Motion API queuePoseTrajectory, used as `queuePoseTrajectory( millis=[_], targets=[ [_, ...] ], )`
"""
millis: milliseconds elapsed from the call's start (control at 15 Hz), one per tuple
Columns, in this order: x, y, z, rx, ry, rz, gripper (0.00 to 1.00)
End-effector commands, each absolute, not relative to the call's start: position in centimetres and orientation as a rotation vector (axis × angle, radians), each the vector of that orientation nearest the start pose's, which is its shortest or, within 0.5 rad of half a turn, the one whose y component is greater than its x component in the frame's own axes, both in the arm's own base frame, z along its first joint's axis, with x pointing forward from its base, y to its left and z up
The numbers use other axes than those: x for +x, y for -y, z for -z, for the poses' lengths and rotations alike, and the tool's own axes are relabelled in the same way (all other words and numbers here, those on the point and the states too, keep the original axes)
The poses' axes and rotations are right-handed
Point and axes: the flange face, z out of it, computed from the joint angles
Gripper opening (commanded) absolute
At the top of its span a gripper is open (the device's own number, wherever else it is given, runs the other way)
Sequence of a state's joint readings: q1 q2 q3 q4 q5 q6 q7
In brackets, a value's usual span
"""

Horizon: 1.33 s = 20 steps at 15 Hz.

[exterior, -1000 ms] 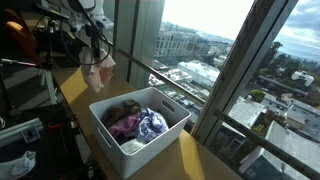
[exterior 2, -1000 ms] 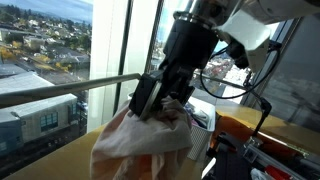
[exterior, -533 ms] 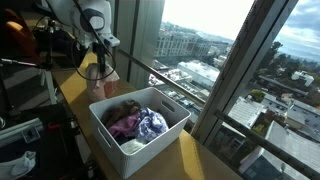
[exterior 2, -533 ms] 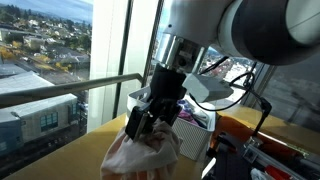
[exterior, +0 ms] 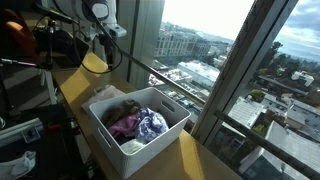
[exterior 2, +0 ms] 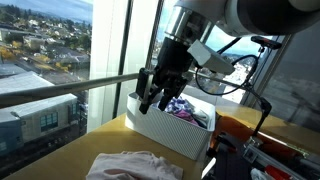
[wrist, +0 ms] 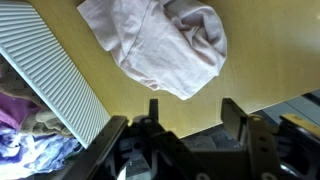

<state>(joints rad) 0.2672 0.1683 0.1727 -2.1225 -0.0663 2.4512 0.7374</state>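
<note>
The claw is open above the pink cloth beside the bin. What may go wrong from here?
1. The cloth lies crumpled; a grasp by the open claw may catch only one fold.
2. The bin has its wall close beside the claw; a sideways move may knock it.

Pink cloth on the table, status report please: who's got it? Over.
Gripper open, holding nothing, hovering above. Pink cloth crumpled on the table beside the white bin, clear of the jaws. Nothing in the way.
</note>
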Motion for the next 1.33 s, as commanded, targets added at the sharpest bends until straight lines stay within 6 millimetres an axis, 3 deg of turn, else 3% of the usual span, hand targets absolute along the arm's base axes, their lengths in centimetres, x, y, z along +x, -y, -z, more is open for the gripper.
queuePoseTrajectory(
  millis=[0, 333, 600, 800, 1267],
  targets=[
    [53.3, -18.9, -37.0, -3.046, -0.482, 0.281, 0.97],
    [56.0, -7.2, -34.8, -3.073, -0.685, 0.328, 1.00],
    [58.0, -0.8, -30.8, -3.092, -0.827, 0.319, 1.00],
    [59.0, 1.5, -26.9, -3.078, -0.901, 0.272, 1.00],
    [60.7, 4.0, -17.9, -3.075, -0.989, 0.148, 1.00]
  ],
)
